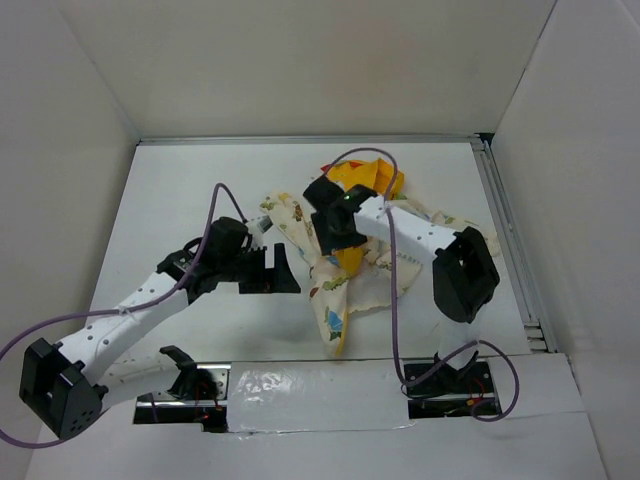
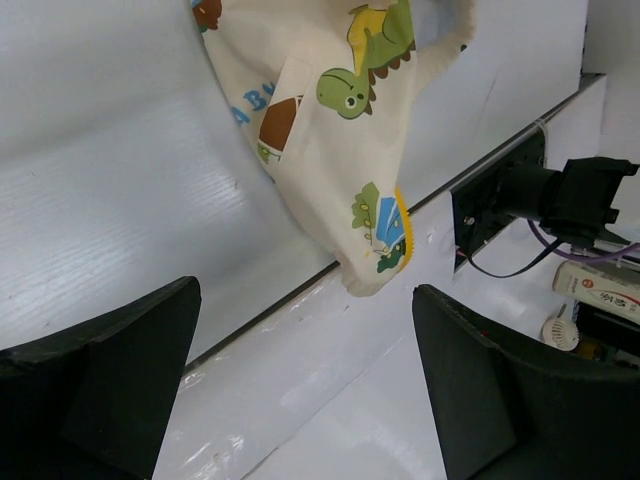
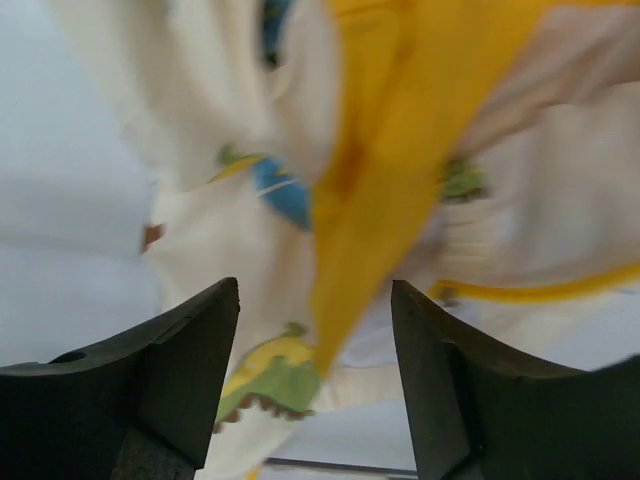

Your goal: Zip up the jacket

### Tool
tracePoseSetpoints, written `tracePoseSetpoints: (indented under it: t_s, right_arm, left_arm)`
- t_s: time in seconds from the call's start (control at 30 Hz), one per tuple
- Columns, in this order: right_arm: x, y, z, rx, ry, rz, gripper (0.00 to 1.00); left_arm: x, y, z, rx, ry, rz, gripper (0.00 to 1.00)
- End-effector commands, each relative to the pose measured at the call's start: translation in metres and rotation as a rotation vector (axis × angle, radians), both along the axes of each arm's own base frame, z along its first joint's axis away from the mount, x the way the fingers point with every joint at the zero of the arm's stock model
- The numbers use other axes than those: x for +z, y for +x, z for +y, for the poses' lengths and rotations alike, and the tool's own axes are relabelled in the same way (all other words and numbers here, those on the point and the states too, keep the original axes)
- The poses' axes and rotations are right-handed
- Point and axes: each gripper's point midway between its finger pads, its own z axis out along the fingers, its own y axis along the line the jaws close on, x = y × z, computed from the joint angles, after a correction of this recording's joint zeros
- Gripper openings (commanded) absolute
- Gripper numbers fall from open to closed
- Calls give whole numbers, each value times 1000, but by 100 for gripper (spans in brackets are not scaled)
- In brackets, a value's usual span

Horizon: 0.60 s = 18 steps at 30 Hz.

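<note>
I am holding my left tool [image 1: 274, 270] wide, with nothing between its fingers [image 2: 100, 385]. It is hovering over bare desk [image 1: 190, 195], just left of the jacket [image 1: 332, 298] and apart from it. In the left wrist view the jacket's [image 2: 320, 140] cream flap, printed with green dinosaurs, is lying beyond the tool [image 2: 300, 400], on the far side of the gap. Its lower corner, with a yellow toothed edge [image 2: 403, 228], is pointing toward the near rim of the desk.

My right tool [image 1: 326, 228] is sitting over the middle of the jacket. Its fingers [image 3: 170, 370] are standing apart, and I am seeing cream cloth and a yellow fold [image 3: 375, 150] through the gap [image 3: 315, 380]. The view is blurred, and no cloth is showing pinched between the fingers.

The jacket is lying crumpled at the middle of the desk, toward the far side. Its yellow hood [image 1: 368, 177] is at the far end and one long flap is trailing toward the near edge.

A purple cable [image 1: 395, 290] from my right arm is looping across the jacket's right half. A second cable [image 1: 214, 205] is arching above my left arm. The right arm itself is covering part of the jacket's right side. A metal rail [image 1: 508, 240] is running along the desk's right edge.
</note>
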Motion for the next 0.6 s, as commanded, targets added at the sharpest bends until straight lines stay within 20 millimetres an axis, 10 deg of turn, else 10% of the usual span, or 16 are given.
tracePoseSetpoints:
  t_s: [0.0, 0.23, 0.57]
  right_arm:
    - [29, -4, 45, 60, 280, -68, 70]
    - [73, -42, 10, 39, 532, -217, 73]
    - [35, -40, -86, -254, 510, -275, 76]
  left_arm:
    - [-5, -12, -2, -7, -33, 36, 99]
    - [-25, -23, -12, -81, -66, 73, 99]
    - [-14, -3, -57, -242, -107, -20, 99]
